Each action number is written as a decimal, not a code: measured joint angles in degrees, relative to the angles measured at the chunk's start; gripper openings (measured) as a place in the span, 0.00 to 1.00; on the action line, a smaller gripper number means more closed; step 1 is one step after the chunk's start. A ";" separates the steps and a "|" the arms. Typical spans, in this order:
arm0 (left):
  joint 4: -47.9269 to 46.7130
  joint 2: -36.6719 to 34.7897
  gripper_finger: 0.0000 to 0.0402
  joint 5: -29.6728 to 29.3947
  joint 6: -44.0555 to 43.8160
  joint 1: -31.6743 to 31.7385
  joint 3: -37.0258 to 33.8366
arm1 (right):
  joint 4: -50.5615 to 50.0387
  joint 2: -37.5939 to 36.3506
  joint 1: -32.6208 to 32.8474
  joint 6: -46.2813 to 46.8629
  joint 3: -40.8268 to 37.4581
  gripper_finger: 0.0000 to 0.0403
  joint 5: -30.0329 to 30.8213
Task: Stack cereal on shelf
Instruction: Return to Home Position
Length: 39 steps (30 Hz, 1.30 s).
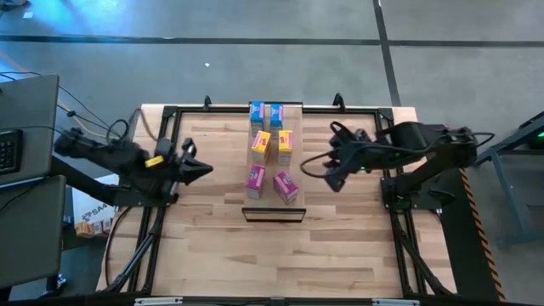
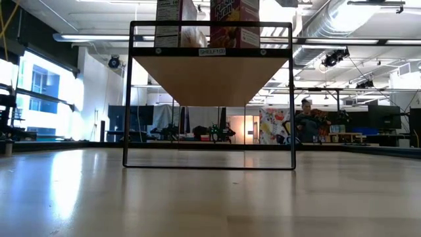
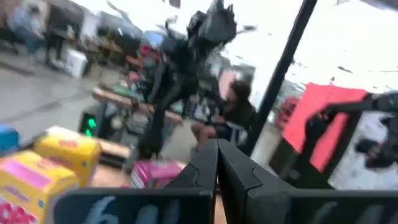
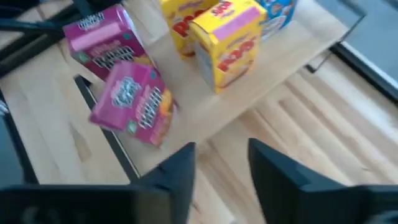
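Six cereal boxes stand on the shelf (image 1: 274, 204), a pale plank raised on a black frame. Two blue ones (image 1: 266, 114) are at the far end, two yellow (image 1: 272, 145) in the middle, two pink (image 1: 256, 178) (image 1: 286, 187) near the front; the right pink box (image 4: 134, 102) sits askew. My left gripper (image 1: 206, 168) hovers shut to the left of the shelf, pointing at it. My right gripper (image 1: 330, 180) hovers open on the shelf's right side, close to the pink boxes. In the right wrist view its fingers (image 4: 180, 171) stand apart above the tabletop beside the plank (image 4: 249, 81).
The low view shows the shelf's black frame (image 2: 128, 92) holding the plank well above the tabletop, with box bottoms (image 2: 176, 20) showing on top. Bare butcher-block table (image 1: 255, 255) lies on the near side and on both sides. A person (image 2: 306, 118) stands far behind the table.
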 joint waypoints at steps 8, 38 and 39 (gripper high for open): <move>-1.74 1.38 0.00 13.19 -0.80 15.67 -0.04 | -3.53 -5.55 0.07 -3.55 0.00 0.03 3.34; 15.81 -26.06 0.00 17.07 -11.08 22.76 -37.48 | 64.66 -40.34 -0.65 -3.52 -67.06 0.00 -3.98; 15.94 -26.32 0.00 17.05 -11.08 22.76 -37.48 | 67.33 -41.41 -0.65 -3.63 -69.04 0.00 -3.97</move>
